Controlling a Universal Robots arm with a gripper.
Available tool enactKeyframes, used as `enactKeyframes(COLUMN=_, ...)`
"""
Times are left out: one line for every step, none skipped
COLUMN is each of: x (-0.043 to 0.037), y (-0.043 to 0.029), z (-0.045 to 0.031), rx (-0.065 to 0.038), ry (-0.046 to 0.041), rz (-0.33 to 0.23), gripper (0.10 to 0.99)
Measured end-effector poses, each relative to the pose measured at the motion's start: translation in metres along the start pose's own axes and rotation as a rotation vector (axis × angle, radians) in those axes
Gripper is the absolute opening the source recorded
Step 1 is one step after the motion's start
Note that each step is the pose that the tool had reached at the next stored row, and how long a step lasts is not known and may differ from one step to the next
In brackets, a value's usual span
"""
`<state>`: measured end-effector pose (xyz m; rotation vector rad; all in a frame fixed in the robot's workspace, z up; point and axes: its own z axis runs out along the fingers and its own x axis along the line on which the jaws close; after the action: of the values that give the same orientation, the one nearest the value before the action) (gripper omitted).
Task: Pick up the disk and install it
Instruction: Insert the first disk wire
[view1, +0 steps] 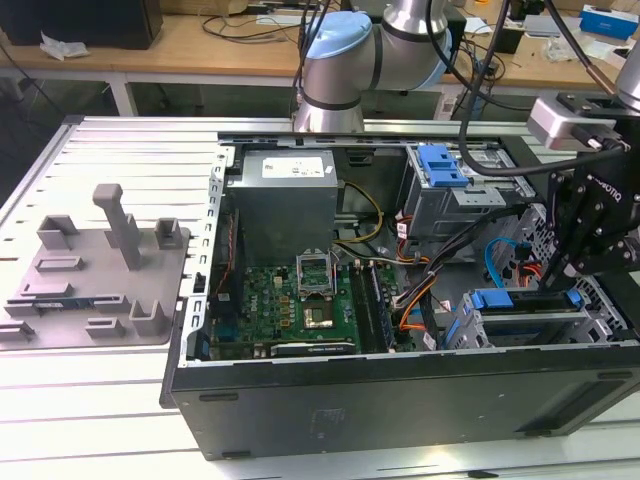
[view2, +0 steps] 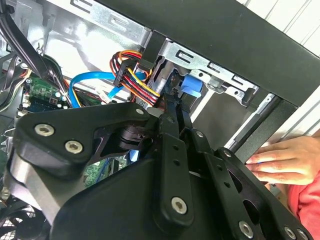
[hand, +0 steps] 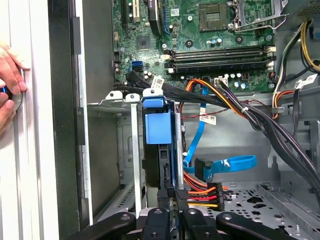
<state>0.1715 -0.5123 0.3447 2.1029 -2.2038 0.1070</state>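
Inside the open computer case (view1: 400, 400), the claw (hand: 170, 212) points into the drive bay, clamped on the disk (hand: 159, 130).

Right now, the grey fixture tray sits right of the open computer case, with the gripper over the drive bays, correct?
No. The exterior view shows the grey fixture tray on that view's left of the open computer case; the gripper is over the drive bays, as you said.
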Motion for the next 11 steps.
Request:
enactKeyframes(x=0.0, y=0.0, z=0.0001, rx=0.0, ry=0.0, rz=0.0, gripper=0.169)
enactKeyframes(x=0.0, y=0.0, z=0.0002, rx=0.0, ry=0.0, rz=0.0, gripper=0.169)
enactKeyframes(x=-0.0001, y=0.0, z=0.0004, rx=0.0, ry=-0.0001, rz=0.0, gripper=0.169)
enactKeyframes(x=-0.0001, y=0.0, z=0.0006, rx=0.0, ry=-0.0001, rz=0.0, gripper=0.169)
enactKeyframes(x=-0.0001, y=0.0, z=0.0007, rx=0.0, ry=-0.0001, rz=0.0, gripper=0.169)
enactKeyframes(x=-0.0001, y=0.0, z=0.0008, rx=0.0, ry=-0.0001, rz=0.0, gripper=0.169)
enactKeyframes(x=-0.0001, y=0.0, z=0.0009, rx=0.0, ry=0.0, rz=0.0, gripper=0.169)
enactKeyframes(x=-0.0001, y=0.0, z=0.001, rx=0.0, ry=-0.0001, rz=0.0, gripper=0.169)
enactKeyframes(x=-0.0001, y=0.0, z=0.0011, rx=0.0, ry=-0.0001, rz=0.0, gripper=0.169)
enactKeyframes(x=-0.0002, y=0.0, z=0.0013, rx=0.0, ry=-0.0001, rz=0.0, gripper=0.169)
enactKeyframes(x=-0.0002, y=0.0, z=0.0015, rx=0.0, ry=-0.0001, rz=0.0, gripper=0.169)
